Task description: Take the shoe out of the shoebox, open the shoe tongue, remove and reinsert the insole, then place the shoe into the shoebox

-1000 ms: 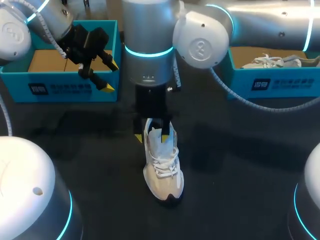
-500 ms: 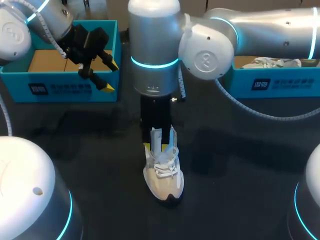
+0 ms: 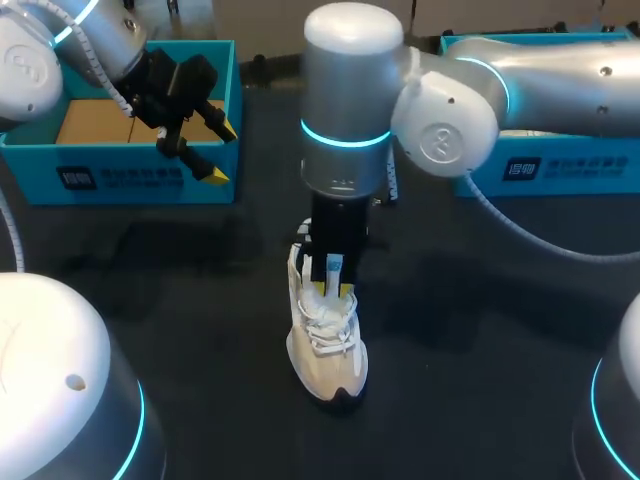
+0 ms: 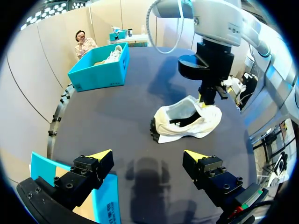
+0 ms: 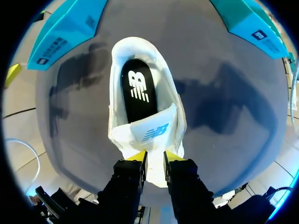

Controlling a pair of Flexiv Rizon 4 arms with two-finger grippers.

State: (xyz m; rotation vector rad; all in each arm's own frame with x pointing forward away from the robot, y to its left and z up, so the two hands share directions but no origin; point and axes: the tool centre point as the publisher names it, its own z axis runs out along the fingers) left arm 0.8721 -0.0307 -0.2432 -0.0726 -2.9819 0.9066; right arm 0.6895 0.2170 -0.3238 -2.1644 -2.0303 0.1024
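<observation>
Right gripper (image 3: 335,283) pinching the shoe (image 3: 328,350) tongue (image 5: 152,130).
Shoe sits on the table (image 3: 480,330) between left box (image 3: 140,180) and right box (image 3: 560,165); right jaws narrow, nipping the raised tongue. Left gripper (image 3: 222,152) gapes wide by the left box.

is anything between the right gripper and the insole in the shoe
Yes: the raised shoe tongue stands between the right gripper and the black insole. Nothing else visible is in the way.
</observation>
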